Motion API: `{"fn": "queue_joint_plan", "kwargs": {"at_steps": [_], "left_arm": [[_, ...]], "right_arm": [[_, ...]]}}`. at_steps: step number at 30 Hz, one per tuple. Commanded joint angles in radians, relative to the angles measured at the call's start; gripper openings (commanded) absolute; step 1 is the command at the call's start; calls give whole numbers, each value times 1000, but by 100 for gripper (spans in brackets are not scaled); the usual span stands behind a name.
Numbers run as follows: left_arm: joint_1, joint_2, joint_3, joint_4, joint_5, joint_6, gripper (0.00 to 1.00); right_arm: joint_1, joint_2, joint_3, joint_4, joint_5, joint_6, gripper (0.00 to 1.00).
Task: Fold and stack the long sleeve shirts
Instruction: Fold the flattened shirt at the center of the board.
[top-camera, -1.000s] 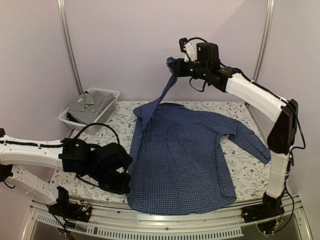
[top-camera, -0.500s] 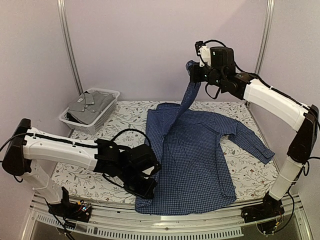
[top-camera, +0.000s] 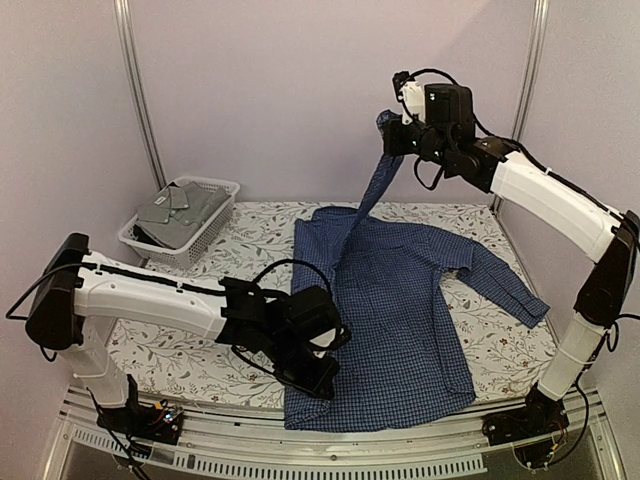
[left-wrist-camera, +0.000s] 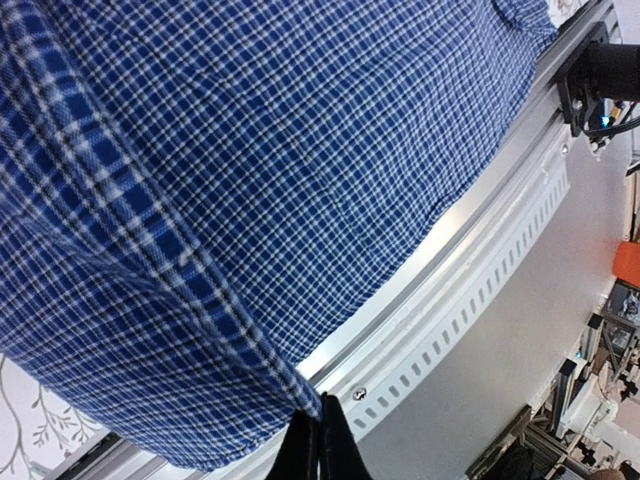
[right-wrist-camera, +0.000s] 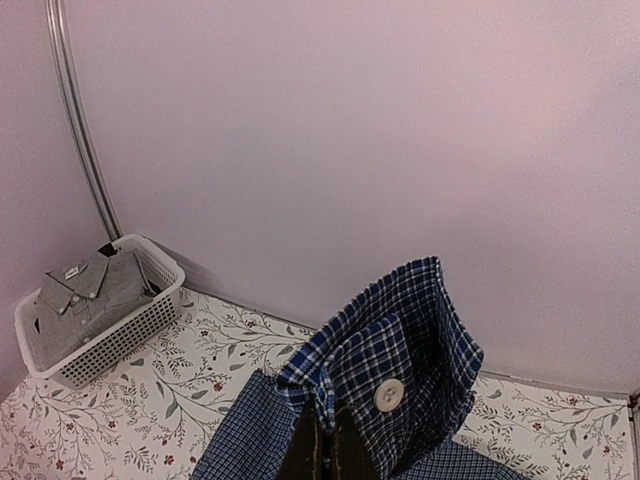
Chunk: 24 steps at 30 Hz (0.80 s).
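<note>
The raised sleeve (top-camera: 372, 190) of the blue checked shirt (top-camera: 400, 300) hangs like a strap from the right gripper (top-camera: 390, 128), cutting across the back middle. The left arm (top-camera: 150, 295) lies low along the front. The basket (top-camera: 215, 183) blocks the back-left corner; the flowered tablecloth (top-camera: 250, 235) between basket and shirt is open for passing.

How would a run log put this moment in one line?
left gripper: shut on blue shirt hem | right gripper: shut on sleeve cuff, aloft | grey shirt: in basket

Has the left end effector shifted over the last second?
Yes. The left end effector, pinching the dark blue checked cloth shirt, has moved rightward in the top view, farther from the white plastic mesh basket.
</note>
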Motion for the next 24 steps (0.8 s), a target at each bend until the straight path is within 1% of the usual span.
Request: {"fn": "queue_joint_plan", "kwargs": {"at_steps": [1, 5, 11, 15, 24], "left_arm": [[-16, 40, 42, 32, 37, 24, 0], [-14, 70, 62, 39, 44, 34, 0], [-13, 124, 105, 54, 60, 52, 0], [-7, 159, 112, 89, 90, 52, 0], [6, 233, 142, 142, 119, 55, 0]], "right_arm": [[6, -26, 76, 10, 26, -40, 0], [7, -27, 90, 5, 30, -72, 0], [7, -4, 68, -23, 29, -86, 0], [7, -6, 22, -26, 15, -63, 0], [8, -46, -121, -29, -73, 31, 0]]}}
